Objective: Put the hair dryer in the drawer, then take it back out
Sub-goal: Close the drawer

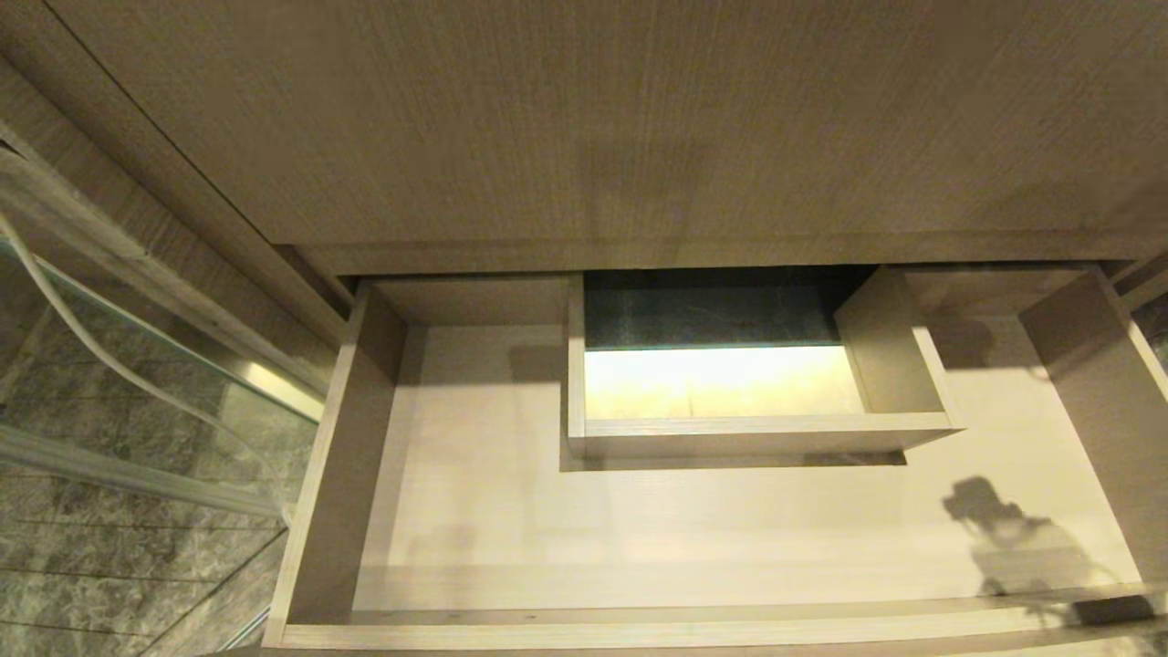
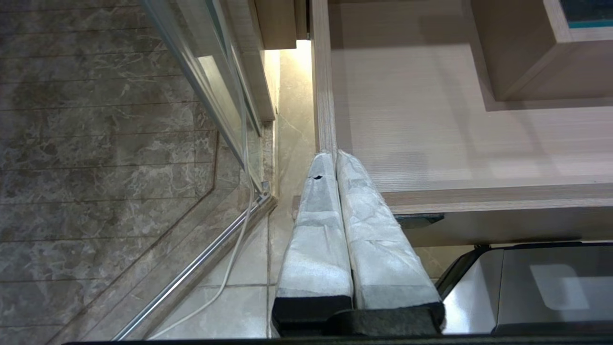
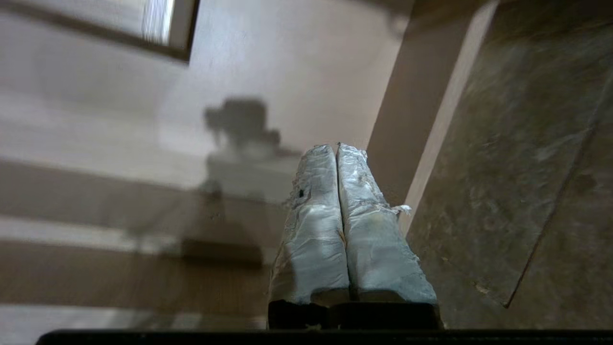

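The drawer [image 1: 342,474] stands pulled out, a wide shallow beige wood-grain box with a bare floor [image 2: 455,134]. A boxed cutout [image 1: 757,433] sits at its back middle. The hair dryer is out of view in all three views. My right gripper [image 3: 335,148] is shut with nothing between its fingers. It hangs over the drawer floor [image 3: 287,72] close to the right side wall [image 3: 407,120], and its shadow [image 1: 990,516] falls there. My left gripper [image 2: 334,155] is shut and empty, parked above the drawer's front left corner.
A taller wood panel [image 1: 593,119] rises above the drawer. A glass shower door [image 1: 137,365] and dark marble tiles [image 2: 96,143] lie to the left, with a white cable [image 2: 230,249] along the floor. A small black label [image 2: 419,220] sits under the drawer front.
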Tool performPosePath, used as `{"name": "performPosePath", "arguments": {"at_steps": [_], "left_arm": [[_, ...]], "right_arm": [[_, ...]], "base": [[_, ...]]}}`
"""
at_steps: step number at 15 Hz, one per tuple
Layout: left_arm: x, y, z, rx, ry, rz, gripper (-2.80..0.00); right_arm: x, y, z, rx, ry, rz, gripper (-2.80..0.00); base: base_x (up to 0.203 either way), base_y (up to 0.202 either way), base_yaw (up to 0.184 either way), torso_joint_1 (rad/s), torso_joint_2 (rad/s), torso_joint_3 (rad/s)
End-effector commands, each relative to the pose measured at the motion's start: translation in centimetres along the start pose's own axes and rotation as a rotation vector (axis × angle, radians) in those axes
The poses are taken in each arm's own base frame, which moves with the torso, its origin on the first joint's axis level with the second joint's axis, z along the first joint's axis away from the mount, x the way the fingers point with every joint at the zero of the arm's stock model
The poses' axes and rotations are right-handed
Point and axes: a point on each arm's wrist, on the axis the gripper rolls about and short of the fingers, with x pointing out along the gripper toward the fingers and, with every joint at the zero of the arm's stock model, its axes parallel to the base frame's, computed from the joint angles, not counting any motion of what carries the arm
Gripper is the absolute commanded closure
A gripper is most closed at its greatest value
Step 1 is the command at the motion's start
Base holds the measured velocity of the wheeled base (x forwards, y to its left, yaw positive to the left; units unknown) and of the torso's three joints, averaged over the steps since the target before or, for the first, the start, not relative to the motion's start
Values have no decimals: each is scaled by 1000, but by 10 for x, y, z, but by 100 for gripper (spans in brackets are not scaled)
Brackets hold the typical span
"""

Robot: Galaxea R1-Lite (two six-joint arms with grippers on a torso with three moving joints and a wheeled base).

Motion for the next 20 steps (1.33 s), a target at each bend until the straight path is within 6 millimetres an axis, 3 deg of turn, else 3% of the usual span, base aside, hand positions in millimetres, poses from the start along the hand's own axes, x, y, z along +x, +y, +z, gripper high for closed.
{"name": "performPosePath", "arguments": {"at_steps": [1, 5, 10, 15, 20], "left_arm": [[0, 0, 0, 1, 0, 0, 0], [0, 0, 0, 0, 1, 0, 0], [0, 0, 0, 0, 1, 0, 0], [0, 0, 0, 0, 0, 0, 0], [0, 0, 0, 0, 0, 0, 0]], "right_arm": [[16, -5, -19, 14, 151, 109, 0], [20, -4, -54, -20, 426, 246, 0], [33, -10, -76, -21, 622, 277, 0], [44, -12, -88, -24, 778, 315, 0], [52, -15, -92, -20, 777, 338, 0]], "base": [[0, 0, 0, 2, 11, 41], [0, 0, 0, 0, 5, 31], [0, 0, 0, 0, 0, 0], [0, 0, 0, 0, 0, 0], [0, 0, 0, 0, 0, 0]]}}
